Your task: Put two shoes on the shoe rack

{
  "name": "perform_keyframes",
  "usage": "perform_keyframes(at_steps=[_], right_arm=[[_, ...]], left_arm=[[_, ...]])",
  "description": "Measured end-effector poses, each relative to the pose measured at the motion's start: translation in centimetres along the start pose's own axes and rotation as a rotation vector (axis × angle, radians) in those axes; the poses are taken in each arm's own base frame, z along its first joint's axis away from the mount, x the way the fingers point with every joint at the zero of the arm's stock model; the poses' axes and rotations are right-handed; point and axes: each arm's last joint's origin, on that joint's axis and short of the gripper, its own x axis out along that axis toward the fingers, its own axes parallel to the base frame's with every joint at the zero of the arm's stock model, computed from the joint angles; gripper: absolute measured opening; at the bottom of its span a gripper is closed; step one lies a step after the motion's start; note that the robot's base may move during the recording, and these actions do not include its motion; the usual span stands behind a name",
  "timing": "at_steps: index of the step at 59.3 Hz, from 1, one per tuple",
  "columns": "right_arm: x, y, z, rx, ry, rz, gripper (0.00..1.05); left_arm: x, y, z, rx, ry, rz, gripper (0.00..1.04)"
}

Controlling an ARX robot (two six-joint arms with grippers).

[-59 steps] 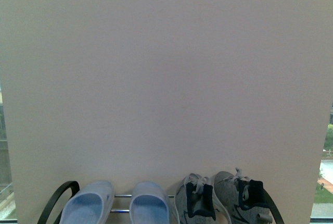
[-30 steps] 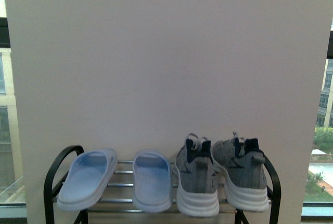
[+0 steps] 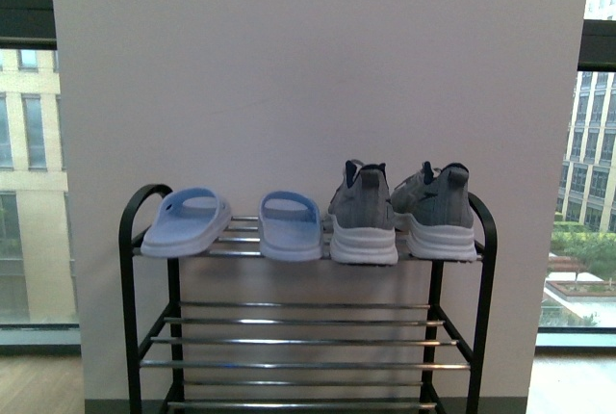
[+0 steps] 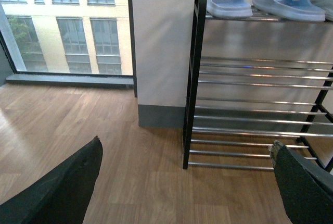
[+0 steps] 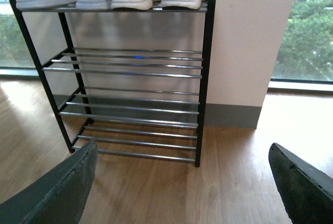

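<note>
Standing on the top tier of the rack (image 3: 134,241), we see all four shoes in a row: two blue slides on the left and two grey sneakers on the right, heels toward us. The left slide (image 3: 187,222) sits angled with its edge near the rounded black side frame, the right slide (image 3: 289,225) lies just beside the left sneaker (image 3: 363,214), and the right sneaker (image 3: 439,212) stands next to the other frame. The three lower tiers of chrome bars carry nothing. The rack stands against a white panel (image 3: 318,67), with windows (image 3: 29,144) on either side and a wooden floor (image 4: 78,125) below.

Our left gripper (image 4: 184,182) hangs low over the floor, off the rack's slide end; its two dark fingers (image 4: 67,187) are spread wide apart with nothing between them. Our right gripper (image 5: 182,185) hangs likewise in front of the rack's lower tiers, fingers (image 5: 302,187) wide apart and empty. Neither touches the rack or any shoe
</note>
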Motion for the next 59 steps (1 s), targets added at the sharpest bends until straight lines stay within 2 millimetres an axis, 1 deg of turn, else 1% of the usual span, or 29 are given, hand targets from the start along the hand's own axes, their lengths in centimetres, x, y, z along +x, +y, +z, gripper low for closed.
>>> perform_keyframes(at_steps=[59], right_arm=[[0.00,0.00,0.00,0.000,0.000,0.000,0.95]], left_arm=[[0.00,0.00,0.00,0.000,0.000,0.000,0.95]])
